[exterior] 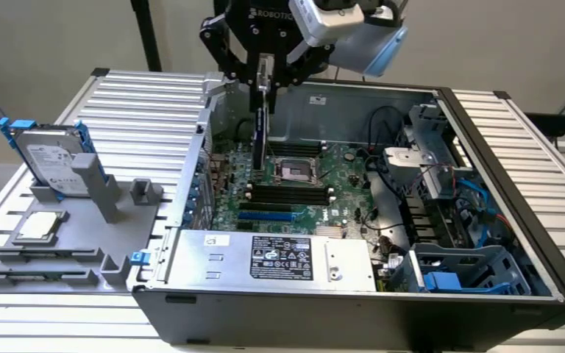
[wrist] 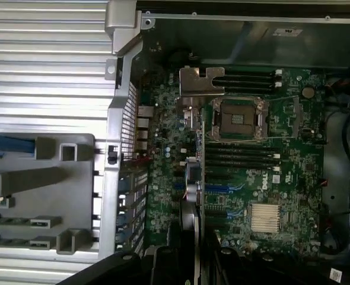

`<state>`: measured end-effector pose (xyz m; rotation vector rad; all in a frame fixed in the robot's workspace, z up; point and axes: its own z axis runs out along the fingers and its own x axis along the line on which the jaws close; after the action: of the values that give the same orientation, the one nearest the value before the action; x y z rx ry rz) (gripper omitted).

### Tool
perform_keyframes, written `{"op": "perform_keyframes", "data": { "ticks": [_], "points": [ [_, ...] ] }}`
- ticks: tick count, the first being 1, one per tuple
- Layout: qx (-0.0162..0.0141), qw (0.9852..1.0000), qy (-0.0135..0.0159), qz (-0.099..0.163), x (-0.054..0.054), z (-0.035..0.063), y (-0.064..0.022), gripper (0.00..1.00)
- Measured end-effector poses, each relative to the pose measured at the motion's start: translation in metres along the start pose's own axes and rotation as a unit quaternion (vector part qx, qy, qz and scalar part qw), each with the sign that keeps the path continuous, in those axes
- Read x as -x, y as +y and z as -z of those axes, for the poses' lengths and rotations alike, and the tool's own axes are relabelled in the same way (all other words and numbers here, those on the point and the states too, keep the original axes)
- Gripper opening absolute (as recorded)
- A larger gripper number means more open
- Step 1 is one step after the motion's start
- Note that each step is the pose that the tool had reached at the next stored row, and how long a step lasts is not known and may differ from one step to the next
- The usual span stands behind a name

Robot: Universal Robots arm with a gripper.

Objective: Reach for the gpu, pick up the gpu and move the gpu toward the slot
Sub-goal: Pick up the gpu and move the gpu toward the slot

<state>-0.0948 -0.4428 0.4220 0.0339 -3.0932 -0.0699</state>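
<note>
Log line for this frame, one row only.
gripper: shut on gpu | gpu: edge-on, lifted over motherboard | hard drive: in holder

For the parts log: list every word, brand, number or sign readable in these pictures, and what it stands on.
"ROBOTIQ", last letter cut off by the camera housing: on the gripper body, which holds the gpu edge-on over the motherboard.
"DELL": white print on the motherboard, in the wrist view.
Power supply label: too small to read.
Hard drive label: too small to read.
Sticker on the case wall: blurred, unreadable.
</note>
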Motion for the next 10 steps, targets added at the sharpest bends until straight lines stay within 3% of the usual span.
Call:
{"op": "perform_keyframes", "data": {
  "ticks": [10],
  "points": [
    [0.0, 1.0, 0.0, 0.0, 0.047, -0.0166, 0.0117, 0.26]
  ]
}}
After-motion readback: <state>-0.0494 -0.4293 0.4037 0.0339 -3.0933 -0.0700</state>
